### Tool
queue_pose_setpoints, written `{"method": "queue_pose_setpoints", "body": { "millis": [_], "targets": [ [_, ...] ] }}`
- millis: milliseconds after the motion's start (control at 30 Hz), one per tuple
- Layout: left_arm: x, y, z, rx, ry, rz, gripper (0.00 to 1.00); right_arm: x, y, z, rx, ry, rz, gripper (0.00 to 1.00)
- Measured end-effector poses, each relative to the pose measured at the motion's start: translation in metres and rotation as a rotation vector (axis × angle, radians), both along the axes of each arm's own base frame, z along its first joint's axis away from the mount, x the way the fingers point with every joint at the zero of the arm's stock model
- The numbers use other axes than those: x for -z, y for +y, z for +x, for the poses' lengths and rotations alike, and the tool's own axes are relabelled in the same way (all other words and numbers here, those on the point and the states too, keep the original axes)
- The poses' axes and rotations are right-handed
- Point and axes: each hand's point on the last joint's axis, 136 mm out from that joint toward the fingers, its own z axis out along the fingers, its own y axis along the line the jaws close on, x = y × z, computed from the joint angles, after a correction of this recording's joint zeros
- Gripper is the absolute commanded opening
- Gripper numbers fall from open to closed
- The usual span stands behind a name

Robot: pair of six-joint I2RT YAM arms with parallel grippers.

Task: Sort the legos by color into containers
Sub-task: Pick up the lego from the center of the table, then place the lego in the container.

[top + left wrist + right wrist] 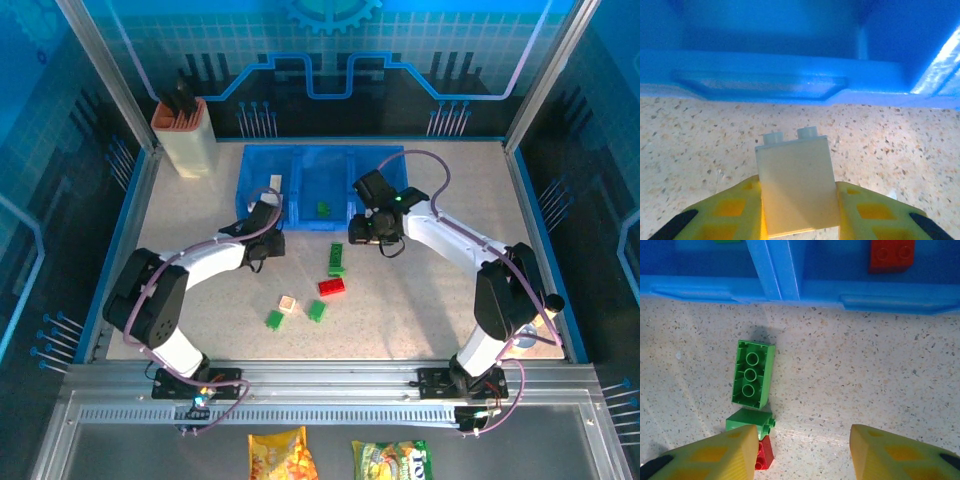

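My left gripper [797,186] is shut on a cream lego [795,170], held studs forward just above the tabletop in front of the containers' [790,75] blue front wall. From above, the left gripper [264,240] sits near the tray's left bin. My right gripper [802,434] is open over bare table, beside an upside-down green lego [753,373], a small green lego [749,420] and a red lego [763,455]. A red lego [891,255] lies in the right bin. A cream lego [275,185] and a green lego [323,208] lie in the containers [300,160].
Loose on the table are a long green lego [336,258], a red one [331,286], a cream one [288,304] and three small green ones [274,319] [316,310]. A beige holder with an orange rim [185,135] stands at the back left.
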Motion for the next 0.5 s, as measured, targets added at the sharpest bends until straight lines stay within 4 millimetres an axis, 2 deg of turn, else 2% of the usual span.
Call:
{"method": "queue_pose_setpoints", "body": {
  "millis": [300,500],
  "targets": [
    [-0.015,0.005,-0.014,0.007,0.037,-0.036,0.3,0.0,0.004,-0.003,-0.012,0.0,0.0,0.53],
    [-0.038,0.013,-0.002,-0.018,0.027,-0.094,0.3,0.0,0.004,-0.003,-0.01,0.001,0.0,0.52]
  ]
}}
